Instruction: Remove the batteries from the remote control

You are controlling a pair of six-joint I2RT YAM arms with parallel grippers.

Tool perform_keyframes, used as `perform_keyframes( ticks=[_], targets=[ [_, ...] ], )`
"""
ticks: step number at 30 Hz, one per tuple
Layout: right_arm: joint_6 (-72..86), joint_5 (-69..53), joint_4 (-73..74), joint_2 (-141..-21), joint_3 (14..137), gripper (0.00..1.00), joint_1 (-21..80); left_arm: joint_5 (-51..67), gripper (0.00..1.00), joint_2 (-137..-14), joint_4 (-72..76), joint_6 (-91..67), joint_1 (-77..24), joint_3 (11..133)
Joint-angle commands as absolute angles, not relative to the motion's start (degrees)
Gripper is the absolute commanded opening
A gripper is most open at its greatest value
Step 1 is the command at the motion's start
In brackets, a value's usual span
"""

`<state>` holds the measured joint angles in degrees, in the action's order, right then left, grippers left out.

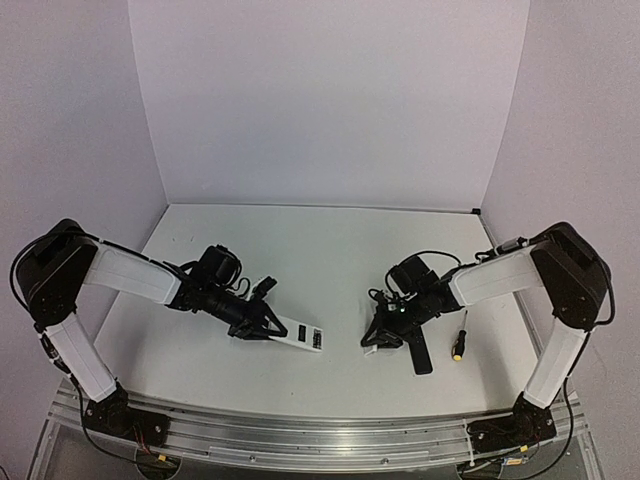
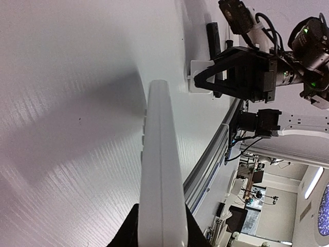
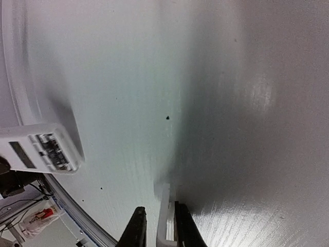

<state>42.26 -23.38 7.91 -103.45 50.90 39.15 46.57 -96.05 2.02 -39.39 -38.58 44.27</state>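
Note:
My left gripper (image 1: pixel 262 325) (image 2: pixel 160 226) is shut on the near end of a white remote control (image 1: pixel 295 335) (image 2: pixel 160 170) and holds it on its side, low over the table. Its free end shows an open battery compartment (image 1: pixel 315 340) (image 3: pixel 51 149). Small dark batteries sit inside it, blurred. My right gripper (image 1: pixel 378 340) (image 3: pixel 157 226) is down at the table, right of the remote. A thin white cover (image 3: pixel 165 216) (image 2: pixel 198 77) stands between its jaws against one finger, with a gap to the other.
A black remote (image 1: pixel 420 352) (image 2: pixel 213 38) lies just right of my right gripper. A yellow-and-black-handled screwdriver (image 1: pixel 460 340) lies to the right of it. The table's near edge and metal rail (image 1: pixel 320 440) run below both grippers.

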Motion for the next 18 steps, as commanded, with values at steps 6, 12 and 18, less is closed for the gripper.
perform_keyframes(
  ticks=[6, 12, 18],
  targets=[
    [43.63, -19.91, 8.57, -96.6, 45.36, 0.47, 36.78, 40.82, 0.56, -96.29, -9.4, -35.07, -34.9, 49.35],
    [42.3, -14.64, 14.99, -90.57, 45.47, 0.6, 36.65, 32.01, 0.91, -94.64, -16.37, -33.62, -33.45, 52.61],
    [39.23, -8.44, 24.14, -84.07, 47.79, 0.82, 36.66, 20.97, 1.0, -91.04, -23.18, -35.39, -33.41, 54.36]
  ],
)
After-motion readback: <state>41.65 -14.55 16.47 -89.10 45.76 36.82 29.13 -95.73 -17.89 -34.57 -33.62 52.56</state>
